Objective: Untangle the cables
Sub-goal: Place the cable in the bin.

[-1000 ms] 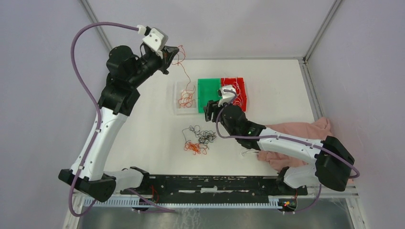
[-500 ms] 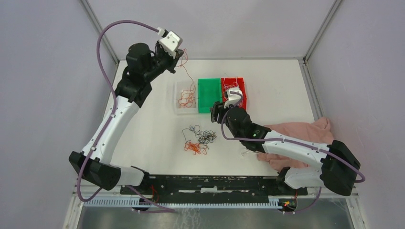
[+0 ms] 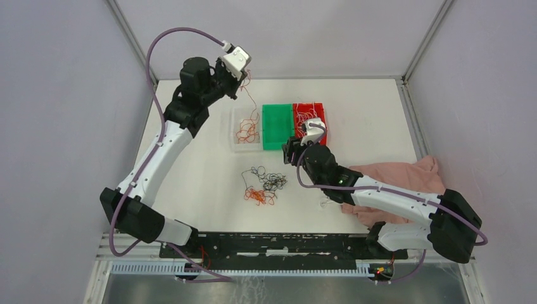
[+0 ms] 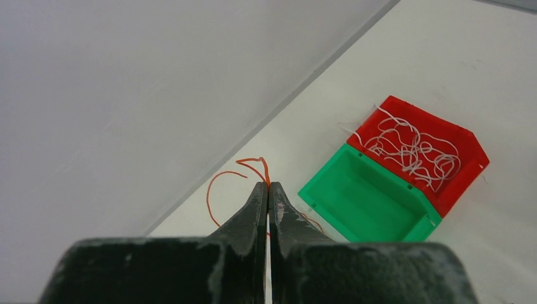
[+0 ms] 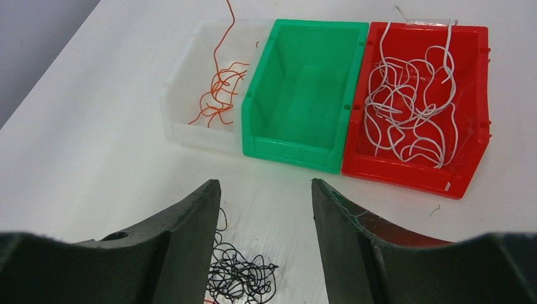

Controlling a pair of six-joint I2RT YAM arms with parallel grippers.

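Roughly halfway: a tangle of thin black and orange wires (image 3: 266, 183) lies mid-tabletop (image 3: 190, 164), unsorted. Curly white wires (image 5: 411, 107) fill the red plastic bin (image 5: 405, 174) toward the far edge, orange wires (image 5: 218, 95) sit in the clear plastic bin (image 5: 183, 130), and the green plastic bin (image 5: 304, 95) is empty. The left gripper (image 4: 267, 187) is clamped on one orange strand (image 4: 256, 161); the right gripper (image 5: 263, 190) has its jaws apart.

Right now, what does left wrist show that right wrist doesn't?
Only left wrist: the left gripper shut on an orange cable.
Only right wrist: the right gripper open and empty, the clear bin holding orange cables, and the black tangle lying in front of the bins.
Both: the empty green bin beside the red bin, which holds white cables.
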